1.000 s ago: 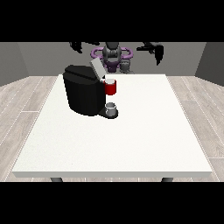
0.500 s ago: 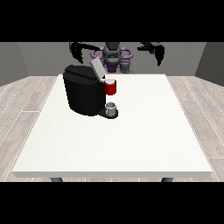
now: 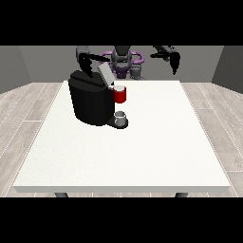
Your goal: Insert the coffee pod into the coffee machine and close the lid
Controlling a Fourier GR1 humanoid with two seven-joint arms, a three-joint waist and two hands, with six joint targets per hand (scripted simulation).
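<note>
On the white table [image 3: 142, 142], left of centre, black coffee machine [image 3: 91, 100] with grey lid [image 3: 106, 75] tilted up, red pod holder [image 3: 120, 95] at its front, small grey cup [image 3: 120, 117] below. Hand at view's left [image 3: 86, 63] hangs above machine's top, fingers pointing down, holding nothing visible; hand at view's right [image 3: 174, 60] raised well apart, fingers drooping, empty. Can't tell where coffee pod is; no readable labels

Even, soft light fills the room, bright without any clear single source. The white worktop [image 3: 142, 142] is lit flat and uniform, with no glare and only a faint dark patch under the black coffee machine [image 3: 90, 102]. That machine's body reads as a near-solid dark mass with little surface detail. Straight lines show no bending at the edges.
</note>
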